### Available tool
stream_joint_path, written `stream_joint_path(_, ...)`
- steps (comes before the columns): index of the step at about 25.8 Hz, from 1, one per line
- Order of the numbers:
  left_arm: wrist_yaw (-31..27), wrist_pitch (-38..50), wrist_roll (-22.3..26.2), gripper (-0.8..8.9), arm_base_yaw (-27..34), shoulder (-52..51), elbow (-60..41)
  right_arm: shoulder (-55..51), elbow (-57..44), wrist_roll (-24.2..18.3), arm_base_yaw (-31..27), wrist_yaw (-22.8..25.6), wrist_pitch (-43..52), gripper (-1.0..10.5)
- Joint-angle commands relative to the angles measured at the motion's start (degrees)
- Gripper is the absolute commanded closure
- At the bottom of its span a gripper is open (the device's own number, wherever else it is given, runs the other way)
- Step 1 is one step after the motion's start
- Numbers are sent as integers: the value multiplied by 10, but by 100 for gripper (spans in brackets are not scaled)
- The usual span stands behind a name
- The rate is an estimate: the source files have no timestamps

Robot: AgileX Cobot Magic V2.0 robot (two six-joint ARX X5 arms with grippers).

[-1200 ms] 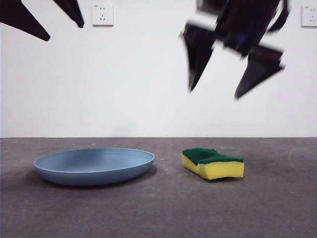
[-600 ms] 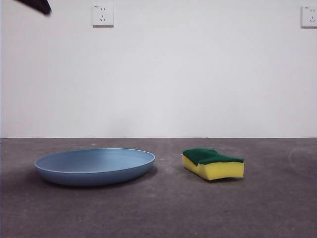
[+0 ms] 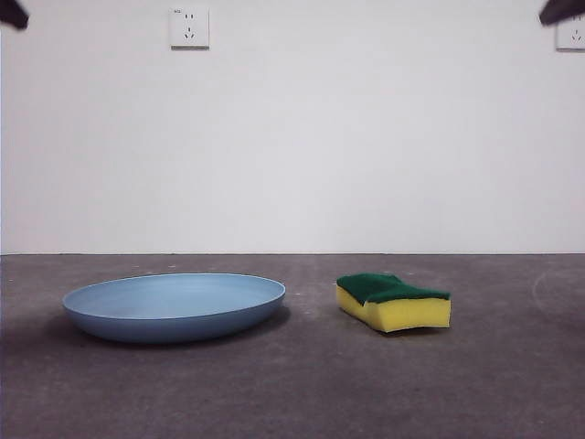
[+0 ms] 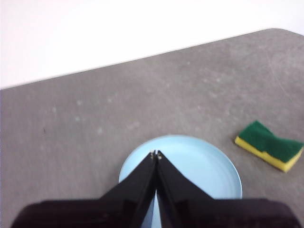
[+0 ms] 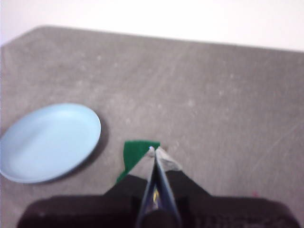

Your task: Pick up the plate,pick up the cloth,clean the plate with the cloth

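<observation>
The light blue plate lies flat on the grey table, left of centre in the front view. The cloth, a yellow sponge with a green scouring top, lies to its right, apart from it. My left gripper is shut and empty, high above the plate; the sponge shows off to one side. My right gripper is shut and empty, high above the sponge, which its jaws partly hide; the plate lies beside. In the front view both arms show only as black tips at the top corners.
A white wall with two sockets stands behind the table. The grey table top runs wide around both things. A faint ring mark shows at the right.
Both arms have moved out of the front view: the open jaws seen above the sponge and at top left a second ago are gone, leaving only tips at the corners. Plate and sponge have not moved.
</observation>
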Motion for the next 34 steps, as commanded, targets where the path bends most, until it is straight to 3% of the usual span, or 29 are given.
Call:
stream_joint_path(1, 2, -9, -33, 817, -2, -9, -1, 2, -4, 19, 1, 2, -7, 951)
stream_joint_path(9, 0, -85, -35, 815, -2, 4, 0, 2, -4, 27, 1, 2, -40, 945)
stream_joint_path(17, 0, -96, -35, 815, -2, 20, 0, 1, -4, 27, 1, 2, -40, 945)
stream_joint_path(20, -50, -91, 53, 816, 1, 19, 0, 1, -4, 27, 1, 2, -40, 946)
stream_joint_path(21, -74, -93, 61, 816, 6, 14, 0, 1, -4, 27, 1, 2, -40, 945)
stream_joint_path(26, -86, -107, 58, 816, 46, -21, 0, 1, -4, 27, 1, 2, -40, 945)
stream_joint_path(28, -77, -105, 28, 816, 70, -42, -1, 1, -4, 27, 1, 2, -40, 945)
stream_joint_path(34, -49, -10, 8, 816, 151, -114, -52, 1, -4, 27, 1, 2, -40, 945)
